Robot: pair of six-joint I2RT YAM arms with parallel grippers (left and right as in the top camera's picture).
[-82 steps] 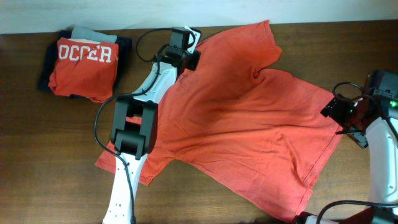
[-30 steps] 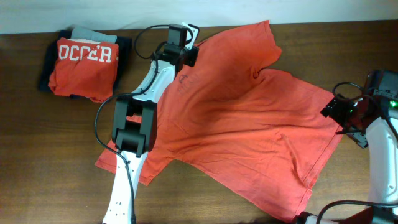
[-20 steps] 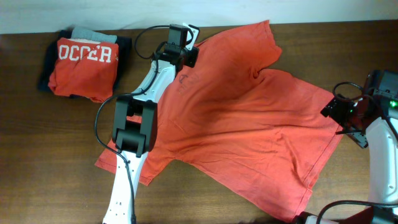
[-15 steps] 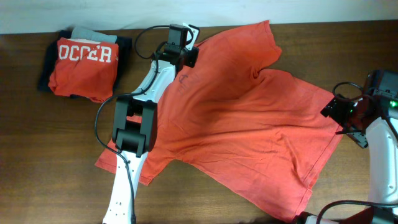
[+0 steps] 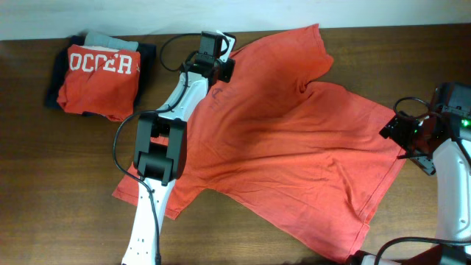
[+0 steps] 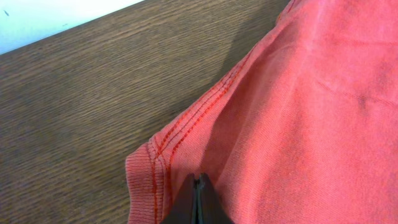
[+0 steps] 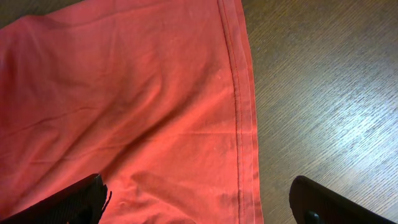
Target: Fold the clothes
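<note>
Now left claw (image 6: 199,198) pinches the T-shirt (image 5: 294,147) edge; right claw (image 7: 196,194) gapes over its hem, table (image 7: 323,93) beyond.

The dark wood-grain desk (image 5: 44,169) carries a coral-red T-shirt (image 5: 294,147), spread out askew with wrinkles across its middle. Left of the T-shirt and apart from it lies a pile of folded clothes (image 5: 99,73), a red top with white lettering over grey and dark garments.
</note>
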